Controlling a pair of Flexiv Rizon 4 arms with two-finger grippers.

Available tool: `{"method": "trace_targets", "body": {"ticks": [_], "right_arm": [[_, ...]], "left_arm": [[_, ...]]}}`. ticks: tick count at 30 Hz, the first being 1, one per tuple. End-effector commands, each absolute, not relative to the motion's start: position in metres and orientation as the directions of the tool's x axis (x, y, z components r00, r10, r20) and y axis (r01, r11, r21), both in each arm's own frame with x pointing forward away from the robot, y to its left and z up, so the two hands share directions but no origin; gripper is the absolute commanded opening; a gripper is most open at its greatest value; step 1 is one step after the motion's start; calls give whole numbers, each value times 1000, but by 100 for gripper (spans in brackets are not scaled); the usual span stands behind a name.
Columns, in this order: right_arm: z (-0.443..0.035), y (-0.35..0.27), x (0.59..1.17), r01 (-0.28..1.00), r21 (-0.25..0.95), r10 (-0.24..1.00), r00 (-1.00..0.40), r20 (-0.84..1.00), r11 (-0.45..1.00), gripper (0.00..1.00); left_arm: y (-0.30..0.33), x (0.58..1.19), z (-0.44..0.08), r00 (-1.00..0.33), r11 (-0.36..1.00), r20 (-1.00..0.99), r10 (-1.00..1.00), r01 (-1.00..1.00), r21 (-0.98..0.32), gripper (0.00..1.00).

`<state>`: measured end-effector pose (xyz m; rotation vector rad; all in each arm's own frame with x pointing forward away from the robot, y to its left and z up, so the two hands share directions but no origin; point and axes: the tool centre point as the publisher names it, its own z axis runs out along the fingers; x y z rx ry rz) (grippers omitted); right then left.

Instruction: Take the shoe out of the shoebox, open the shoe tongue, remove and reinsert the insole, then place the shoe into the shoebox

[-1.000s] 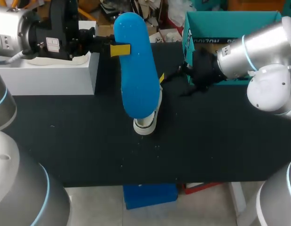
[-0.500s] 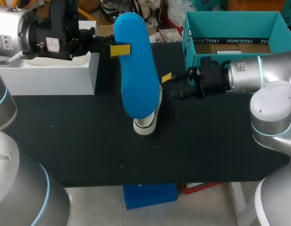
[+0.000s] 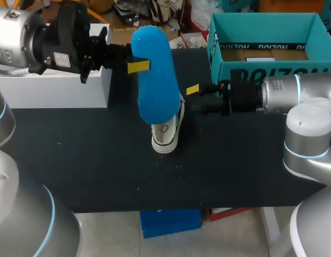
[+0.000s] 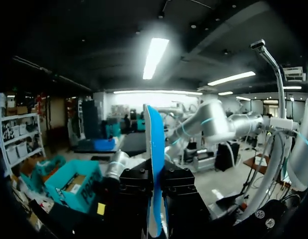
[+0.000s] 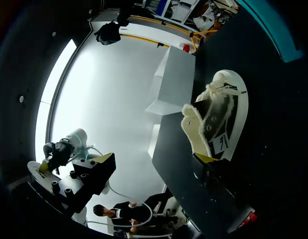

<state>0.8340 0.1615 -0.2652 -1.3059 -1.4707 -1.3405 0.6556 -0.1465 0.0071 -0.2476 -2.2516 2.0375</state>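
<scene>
The shoe (image 3: 166,134) rests near the middle of the surface (image 3: 90,155) (its fleecy lining shows in the right wrist view). Above it hangs the blue insole (image 3: 154,80), clamped edge-on in the left gripper (image 3: 137,65). The right gripper (image 3: 197,100) sits just beside the shoe, fingers apart, holding nothing. The teal shoebox (image 3: 272,69) stands at the back right corner, a white box (image 3: 53,91) at the back left.

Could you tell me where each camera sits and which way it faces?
Head: above and behind, looking down on the table; both arms show.
Left wrist: on the left arm, looking along the gripped insole; left gripper shows.
Right wrist: on the right arm, facing the shoe; both fingertips show.
Shared: head and left wrist both see the shoebox.
</scene>
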Motion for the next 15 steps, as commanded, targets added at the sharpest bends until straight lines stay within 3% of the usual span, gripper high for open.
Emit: {"method": "trace_targets", "body": {"ticks": [1,15], "right_arm": [[-265,163,834,973,222,198,-205,959,-68,100],[-265,163,834,973,222,198,-205,959,-68,100]], "left_arm": [[-135,627,-15,-741,179,-670,39,665,-725,0],[-135,627,-15,-741,179,-670,39,665,-725,0]]}}
